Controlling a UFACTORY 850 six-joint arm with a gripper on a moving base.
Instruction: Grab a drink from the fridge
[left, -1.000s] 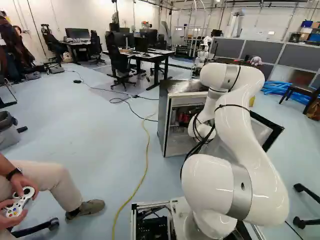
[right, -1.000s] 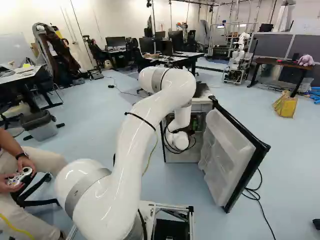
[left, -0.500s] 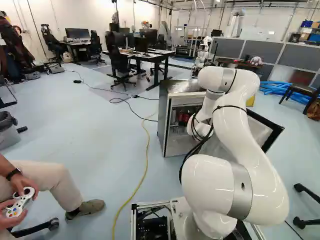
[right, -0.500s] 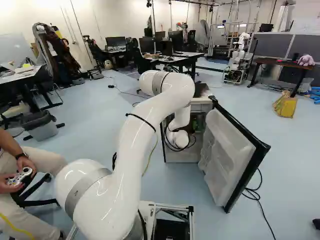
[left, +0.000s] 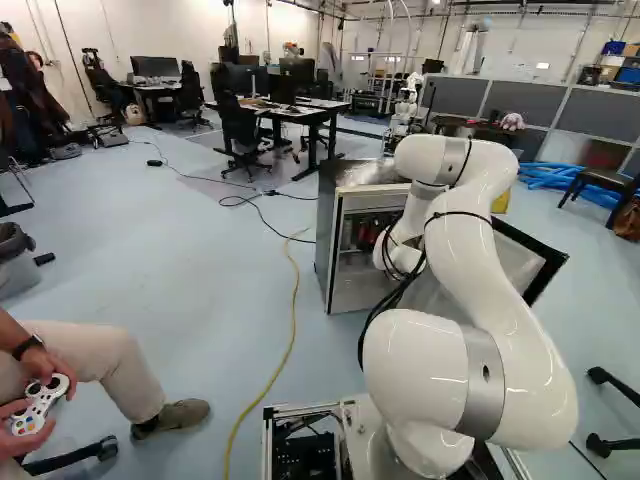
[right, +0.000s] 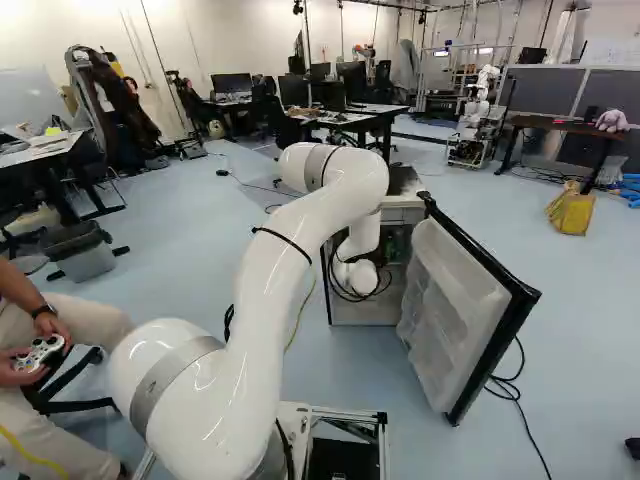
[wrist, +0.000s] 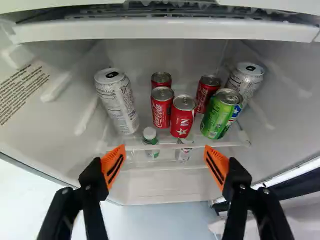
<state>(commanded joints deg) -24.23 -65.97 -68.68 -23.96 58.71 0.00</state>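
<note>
The white arm (right: 270, 280) is bending up and over, reaching into the open fridge (left: 326, 240). Its gripper (wrist: 164, 149) is holding its two fingers wide apart, and drink cans (wrist: 183, 119) are standing inside the fridge.

Over there, the fridge (left: 330, 230) shelf (wrist: 210, 144) holds four small red cans (wrist: 162, 110) near one another, a green can (wrist: 216, 117) next to them, and a tall whitish can (wrist: 119, 104) towards either side. The fridge and a bin (right: 85, 258) stand on the pale floor (left: 150, 260), where a yellow cable (left: 292, 310) snakes along.
</note>
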